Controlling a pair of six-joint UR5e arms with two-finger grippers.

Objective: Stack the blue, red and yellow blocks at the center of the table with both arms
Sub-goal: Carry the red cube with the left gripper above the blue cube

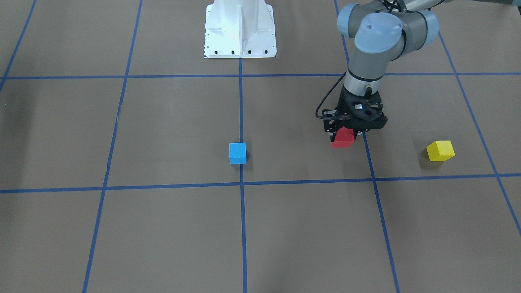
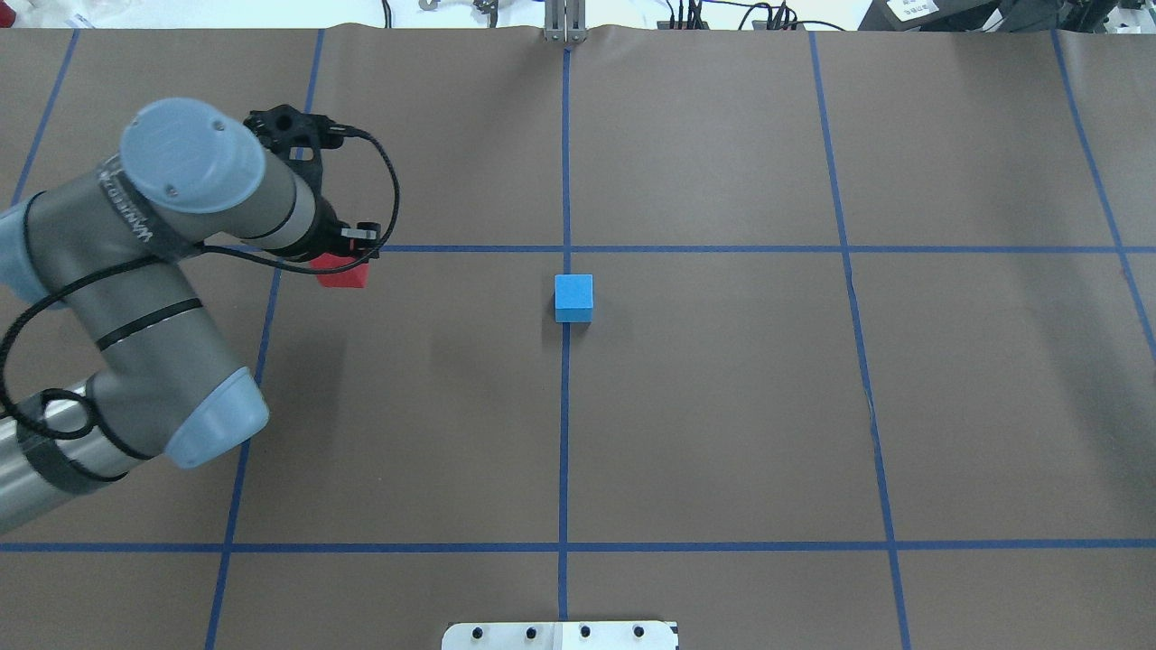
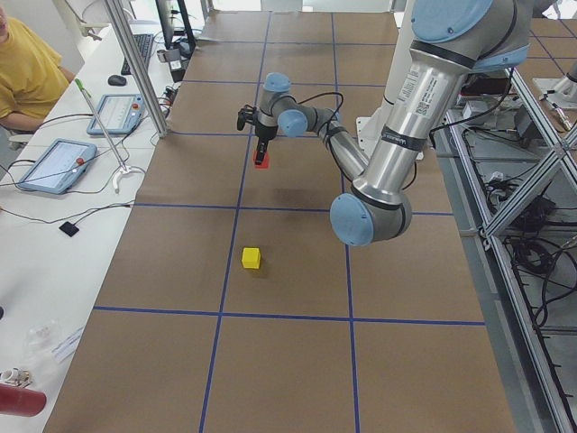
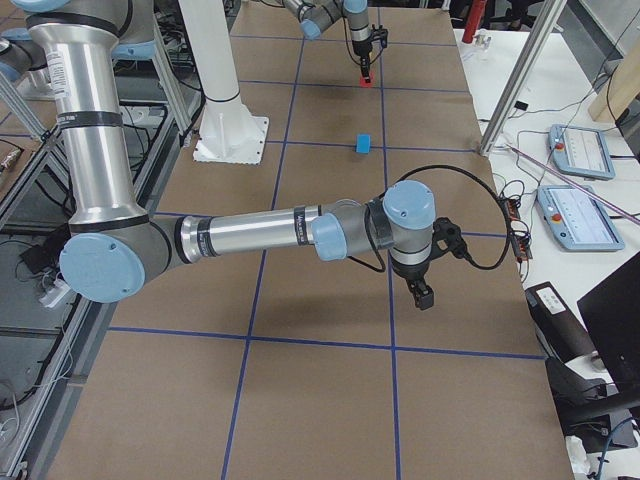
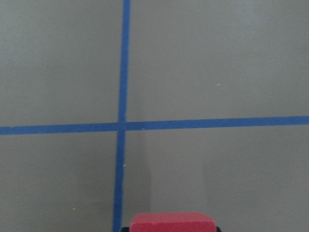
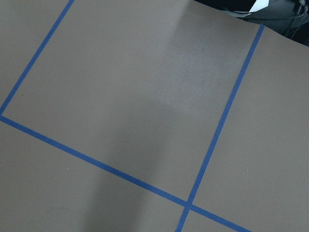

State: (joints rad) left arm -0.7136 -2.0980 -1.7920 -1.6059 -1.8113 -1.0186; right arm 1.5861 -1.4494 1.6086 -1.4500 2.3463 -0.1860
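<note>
Here, right of centre in the front-facing view: left gripper [image 1: 345, 133], pointing down, pinched narrow on a small red cube-shaped block [image 1: 342, 139]. Block tilted, one flat face turned toward the camera, its upper part tucked between the black fingers. In the overhead view, left of centre, peeking out from under the grey wrist, just below a horizontal blue tape line [image 2: 722, 248]. In the left wrist view, only its red top showing, at the bottom middle of the frame, with a tape crossing higher up on the brown paper-covered table [image 5: 217, 58]. Lifted off the paper.

Near the middle of both the front-facing and overhead views: a small blue cube-shaped block [image 1: 237, 152], upright, sitting on the central vertical tape line, well apart from the red one.

At far right of the front-facing view: a small yellow cube-shaped block [image 1: 440, 150], turned at an angle, resting on the paper, well apart from the left gripper and its load. Hidden behind the arm in the overhead view.

Right gripper [image 4: 424, 295] seen only in the right side view, near the middle of the frame, pointing down over the paper; wide or narrow, cannot tell. Right wrist view mostly paper and tape lines, with dark gear and cables at top right.

At top centre of the front-facing view: white metal robot base [image 1: 240, 28].
</note>
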